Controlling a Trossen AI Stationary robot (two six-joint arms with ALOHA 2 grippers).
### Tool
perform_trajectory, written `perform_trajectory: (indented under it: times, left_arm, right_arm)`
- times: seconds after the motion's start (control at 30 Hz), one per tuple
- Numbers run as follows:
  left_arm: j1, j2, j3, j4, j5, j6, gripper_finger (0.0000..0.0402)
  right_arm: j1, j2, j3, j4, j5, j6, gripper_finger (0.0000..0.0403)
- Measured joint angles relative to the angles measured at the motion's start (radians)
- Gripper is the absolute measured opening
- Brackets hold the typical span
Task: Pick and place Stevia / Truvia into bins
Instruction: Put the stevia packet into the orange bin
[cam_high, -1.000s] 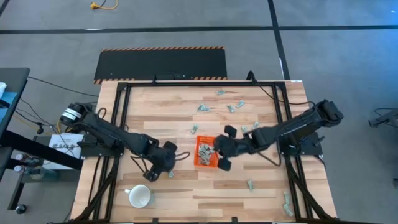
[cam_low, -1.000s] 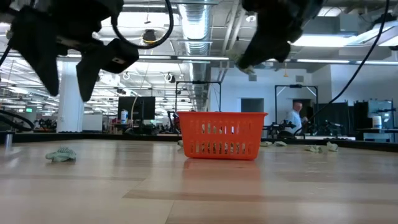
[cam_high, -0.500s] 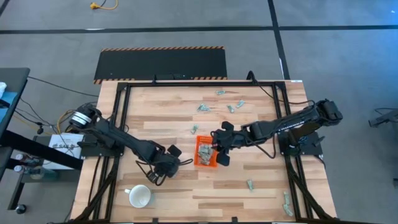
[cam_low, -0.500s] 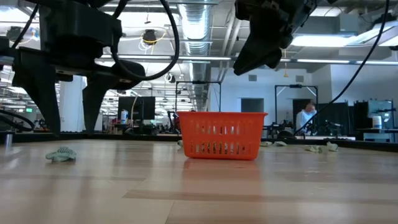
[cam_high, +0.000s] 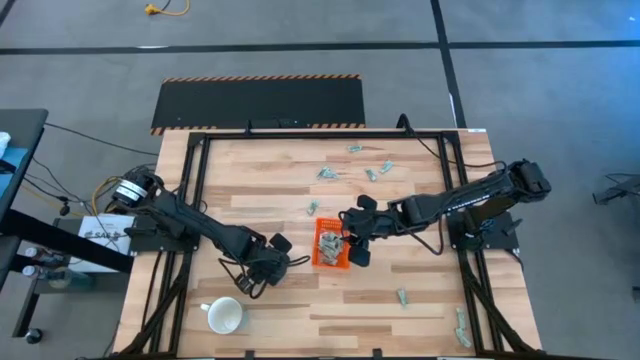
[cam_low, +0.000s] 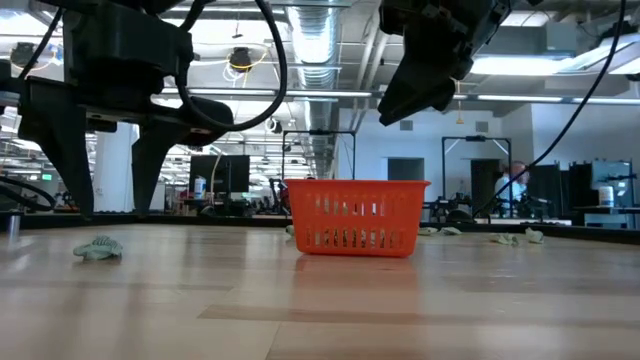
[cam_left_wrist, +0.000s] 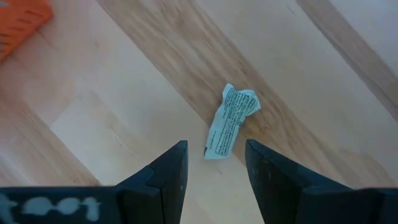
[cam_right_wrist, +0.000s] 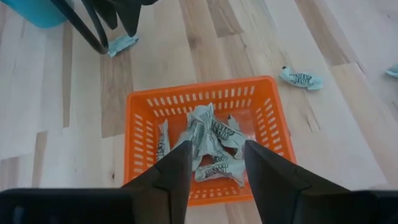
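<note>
High view: the right gripper (cam_high: 352, 240) hangs over the orange bin (cam_high: 330, 261), the left gripper (cam_high: 262, 272) just beside it.

Right wrist: fingers spread, empty; sachets (cam_right_wrist: 211, 144) lie inside.

Left wrist: fingers parted above a crumpled sachet (cam_left_wrist: 231, 121), probably the next to grasp.

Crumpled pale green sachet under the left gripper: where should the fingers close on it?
Across the narrow middle of the crumpled pale green paper sachet, coming straight down. It lies flat and alone on the wooden table, long axis running away from the open left gripper, so the fingers already straddle its width.
</note>
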Motion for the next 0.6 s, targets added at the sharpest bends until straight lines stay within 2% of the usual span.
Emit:
perform_trajectory:
  times: [0.43, 0.6]
  left_arm:
    - [-0.017, 0.101, 0.004, 0.025, 0.006, 0.008, 0.0149]
    - [-0.017, 0.106, 0.005, 0.026, 0.005, 0.008, 0.0119]
  right_arm:
    - [0.007, 0.0, 0.0, -0.013, 0.004, 0.001, 0.0124]
    - [0.007, 0.0, 0.0, -0.017, 0.008, 0.005, 0.0116]
